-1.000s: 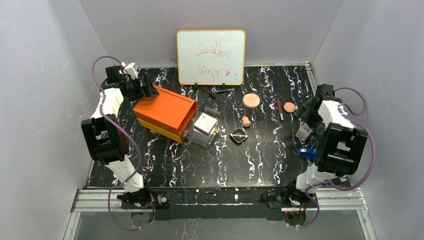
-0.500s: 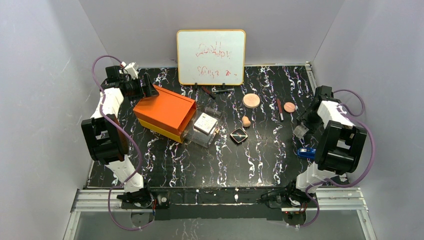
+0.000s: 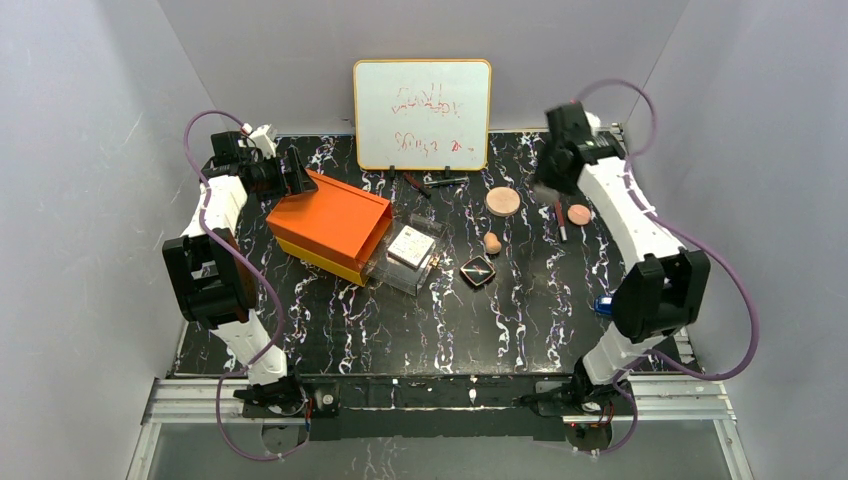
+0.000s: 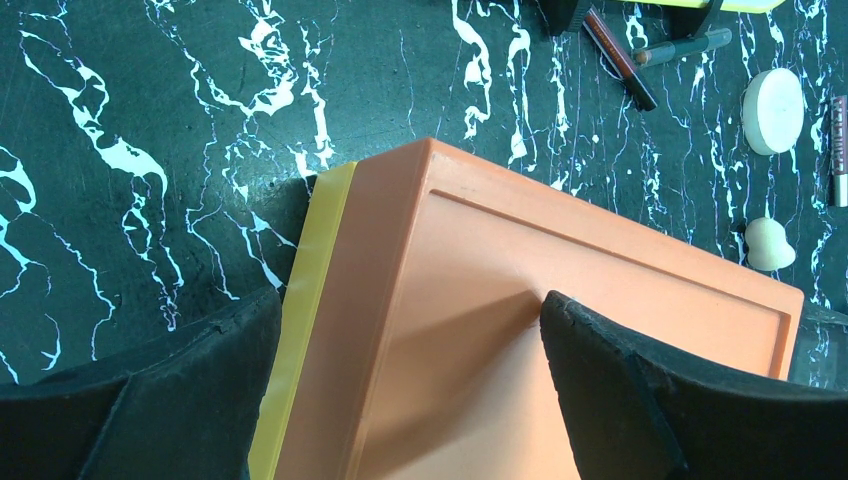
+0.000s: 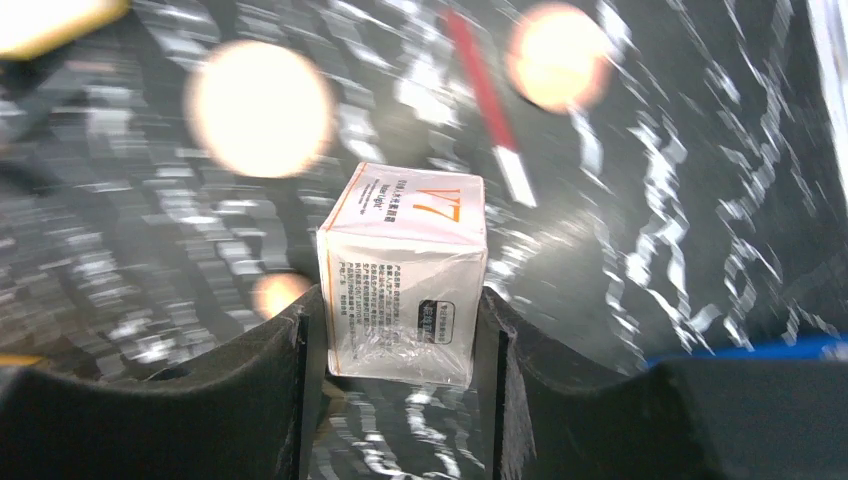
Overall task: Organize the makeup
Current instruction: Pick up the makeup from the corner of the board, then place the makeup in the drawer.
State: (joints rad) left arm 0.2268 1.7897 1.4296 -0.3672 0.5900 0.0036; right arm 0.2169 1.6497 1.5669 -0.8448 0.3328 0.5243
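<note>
1. The right gripper [image 5: 398,315] clamps a small white carton [image 5: 405,265] between its fingers, carried high, apparently to clear the peach disc [image 5: 262,108] and red pencil [image 5: 485,92] lying beyond the fingertips.
2. The left gripper [image 4: 410,320], fingers spread wide, straddles the orange box [image 4: 560,270] corner, apparently bracing it.
</note>
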